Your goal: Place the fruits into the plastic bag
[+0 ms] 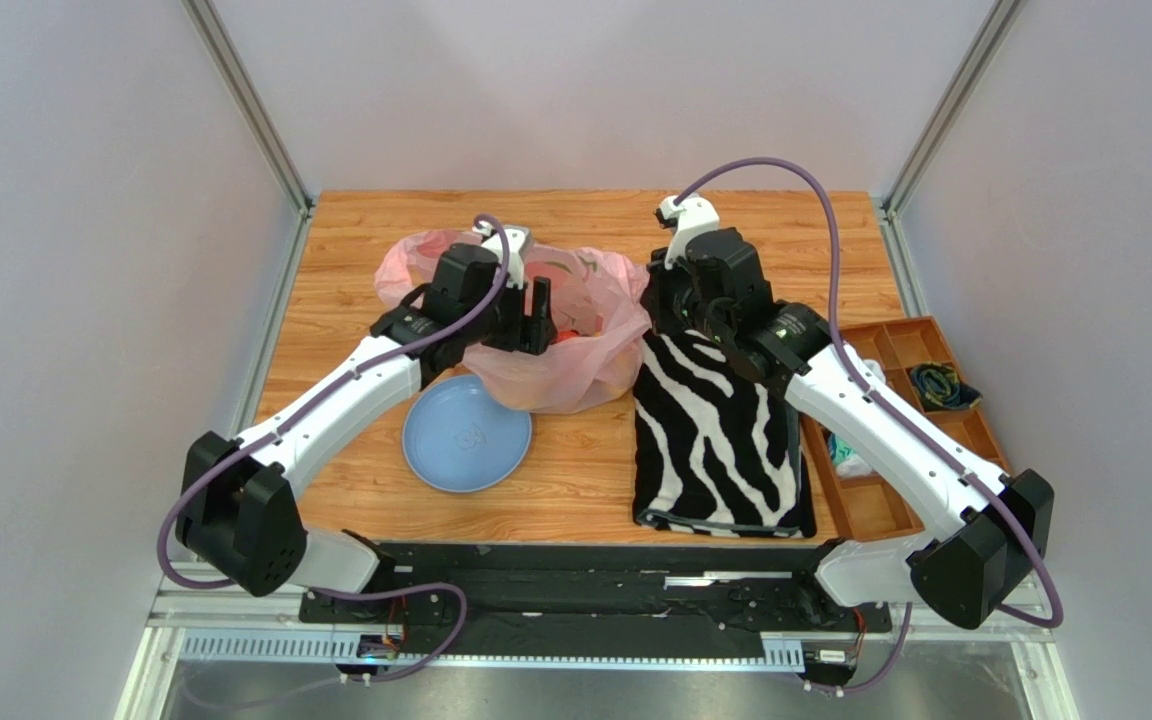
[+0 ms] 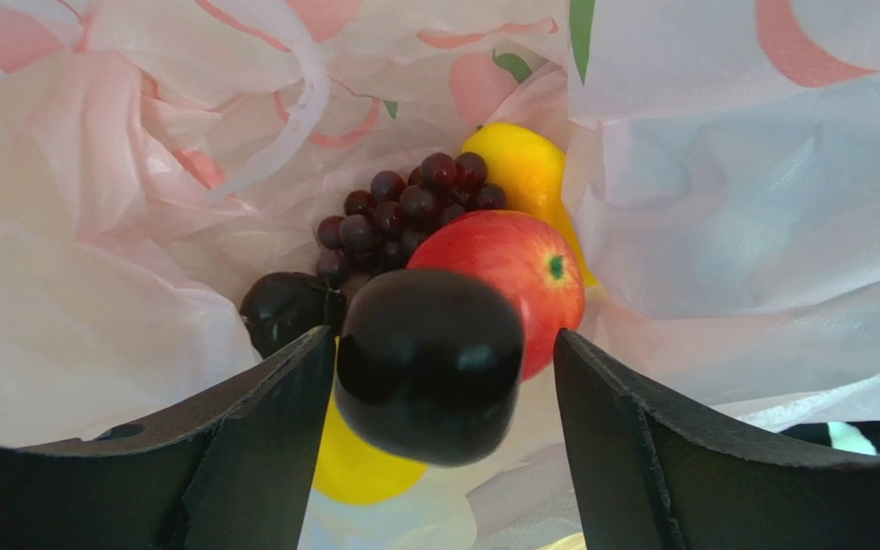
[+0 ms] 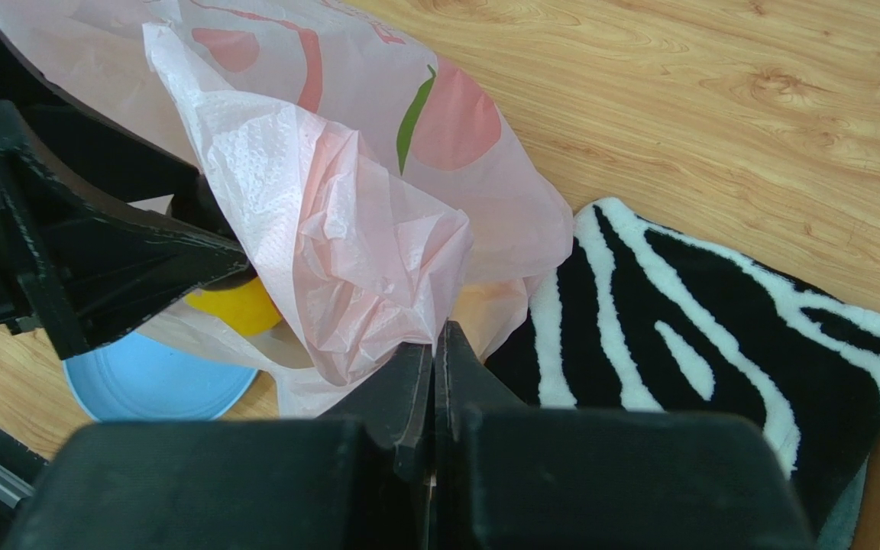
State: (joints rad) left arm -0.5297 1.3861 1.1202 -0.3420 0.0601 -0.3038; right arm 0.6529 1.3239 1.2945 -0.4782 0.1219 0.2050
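The pink plastic bag (image 1: pixel 567 375) stands open at the table's middle. My left gripper (image 1: pixel 537 323) reaches into its mouth, jaws open. In the left wrist view, a dark plum (image 2: pixel 427 367) sits between the fingers, against the left one and apart from the right one. Below it in the bag (image 2: pixel 123 287) lie the red apple (image 2: pixel 525 275), the grape bunch (image 2: pixel 404 212), the mango (image 2: pixel 525 172), a second dark plum (image 2: pixel 284 309) and the yellow citrus (image 2: pixel 364 464). My right gripper (image 3: pixel 433 338) is shut on the bag's rim (image 3: pixel 353 229), holding it up.
A blue plate (image 1: pixel 465 435) lies in front of the bag, bare. A zebra-striped cloth (image 1: pixel 717 435) lies right of the bag, under my right arm. An orange compartment tray (image 1: pixel 913 353) with small items stands at the right edge.
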